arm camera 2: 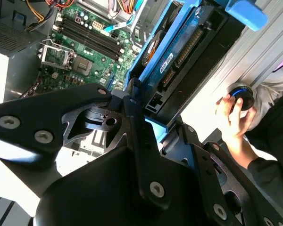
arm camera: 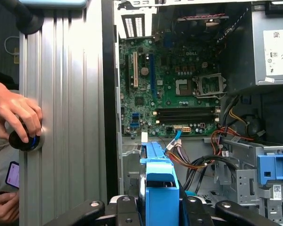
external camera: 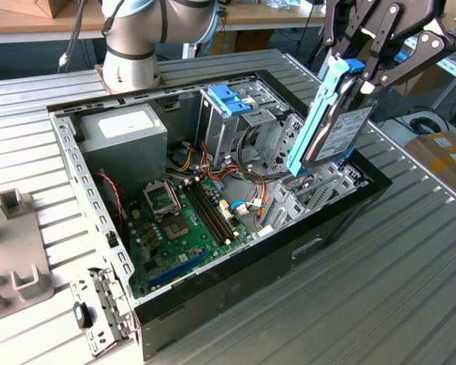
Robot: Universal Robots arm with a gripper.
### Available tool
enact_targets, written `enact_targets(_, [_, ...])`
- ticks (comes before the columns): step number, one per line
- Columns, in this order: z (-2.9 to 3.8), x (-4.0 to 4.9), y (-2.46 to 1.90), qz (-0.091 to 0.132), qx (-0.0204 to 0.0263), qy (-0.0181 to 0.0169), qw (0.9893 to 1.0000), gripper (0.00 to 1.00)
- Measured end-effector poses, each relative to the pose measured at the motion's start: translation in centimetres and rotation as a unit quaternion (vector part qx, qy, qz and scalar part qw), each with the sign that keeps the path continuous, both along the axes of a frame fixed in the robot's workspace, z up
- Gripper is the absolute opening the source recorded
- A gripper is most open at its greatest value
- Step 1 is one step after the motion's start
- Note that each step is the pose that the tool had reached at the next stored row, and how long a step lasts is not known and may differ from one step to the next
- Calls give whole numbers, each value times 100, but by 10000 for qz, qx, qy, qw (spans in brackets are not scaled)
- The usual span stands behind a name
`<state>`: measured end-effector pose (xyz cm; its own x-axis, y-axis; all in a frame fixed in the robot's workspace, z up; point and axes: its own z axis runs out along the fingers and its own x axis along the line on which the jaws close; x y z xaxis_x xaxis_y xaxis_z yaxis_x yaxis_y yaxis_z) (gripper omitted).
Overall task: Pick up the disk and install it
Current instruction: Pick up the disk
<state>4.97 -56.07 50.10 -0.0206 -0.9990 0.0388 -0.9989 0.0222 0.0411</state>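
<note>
we have the disk [external camera: 340, 131] lifted clear, fingers [external camera: 414, 59] clamped on its upper end, hanging nearly upright above the open case [external camera: 319, 228] at the exterior view's right (pickup done); seating it remains.

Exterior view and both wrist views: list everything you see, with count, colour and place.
disk: one, dark grey in light-blue rail, held over the case
computer case: one, black, open, on the table
motherboard: one, green, inside the case
power supply: one, grey, inside the case
table: one, silver, ribbed, under the case
knob: one, black, on the table beside the case
person's hand: one seen clearly, on the knob
tool: one, black, shut on the disk
</note>
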Motion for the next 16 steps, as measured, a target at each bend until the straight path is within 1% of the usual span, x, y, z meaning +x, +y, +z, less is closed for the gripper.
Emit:
enact_targets(6, [-2, 38, 0, 0, -9, 0, 10000, 37])
enact_targets(16, [-3, 70, 0, 0, -16, 0, 10000, 37])
